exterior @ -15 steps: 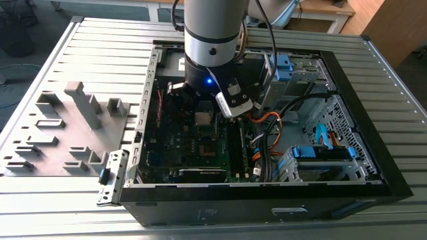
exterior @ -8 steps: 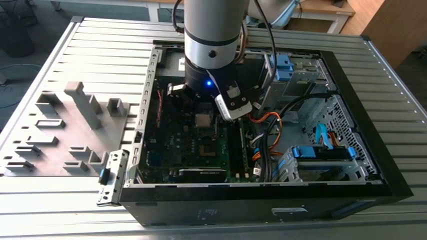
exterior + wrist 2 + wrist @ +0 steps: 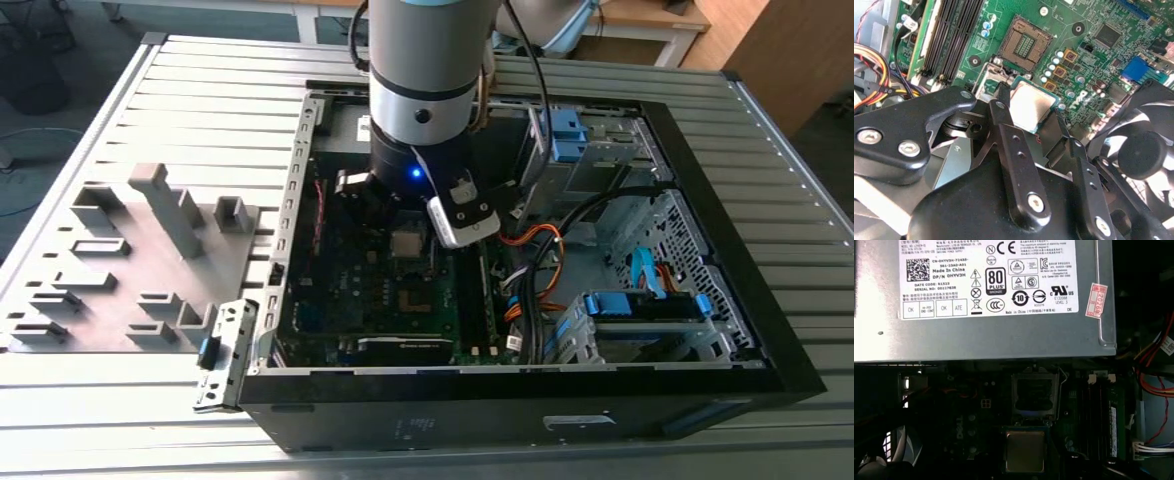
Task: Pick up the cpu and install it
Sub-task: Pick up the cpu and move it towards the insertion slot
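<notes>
1. One robot arm (image 3: 420, 90) reaches into one open computer case (image 3: 694, 330) lying on a slatted metal table (image 3: 200, 90). The case walls stand on every side of it.
2. The gripper (image 3: 1031, 105) has its two black fingers (image 3: 1004, 120) closed narrowly on opposite edges of the single cpu (image 3: 1033, 107), holding it flat above the green motherboard (image 3: 1094, 60).
3. The cpu sits just beside the one empty socket (image 3: 1024, 46), not over it. One edge is near the socket's frame.
4. Room is tight. One black fan (image 3: 1149, 150) is close beside a finger, dark memory slots (image 3: 949, 40) flank the socket's far side, and one power-supply box (image 3: 984, 335) has its edge just past the socket.
5. Outside the case, well apart, lies one grey tray (image 3: 134, 270) of blocks.
</notes>
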`<move>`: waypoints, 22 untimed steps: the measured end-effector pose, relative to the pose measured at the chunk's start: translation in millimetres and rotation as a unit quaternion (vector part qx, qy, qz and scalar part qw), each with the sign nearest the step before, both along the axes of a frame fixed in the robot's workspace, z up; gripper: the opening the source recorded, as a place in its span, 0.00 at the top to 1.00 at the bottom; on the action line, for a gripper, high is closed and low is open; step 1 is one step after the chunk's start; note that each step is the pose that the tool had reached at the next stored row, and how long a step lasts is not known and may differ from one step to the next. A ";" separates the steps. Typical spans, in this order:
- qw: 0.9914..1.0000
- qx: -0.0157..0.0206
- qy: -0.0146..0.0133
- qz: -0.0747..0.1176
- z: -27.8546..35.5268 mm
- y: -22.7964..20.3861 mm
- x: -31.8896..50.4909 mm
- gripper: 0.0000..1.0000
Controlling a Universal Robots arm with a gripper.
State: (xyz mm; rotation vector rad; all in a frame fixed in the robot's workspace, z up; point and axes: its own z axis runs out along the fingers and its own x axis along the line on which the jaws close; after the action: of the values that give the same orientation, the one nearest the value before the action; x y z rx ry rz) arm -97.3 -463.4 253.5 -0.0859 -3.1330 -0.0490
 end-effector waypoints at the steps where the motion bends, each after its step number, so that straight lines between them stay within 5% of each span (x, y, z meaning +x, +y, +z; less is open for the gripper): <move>1: 1.000 0.000 0.000 -0.002 -0.9 -0.4 0.3 0.53; 11: 1.000 0.000 0.000 -0.012 -7.2 -3.5 9.8 0.53; 16: 1.000 0.000 0.000 -0.013 -11.1 -11.4 10.4 0.53; 22: 1.000 0.000 0.000 0.001 -15.7 -12.9 10.4 0.53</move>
State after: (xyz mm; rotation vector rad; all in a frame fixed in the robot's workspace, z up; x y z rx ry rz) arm -86.9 -476.3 237.8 -0.0833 -3.1339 -0.0494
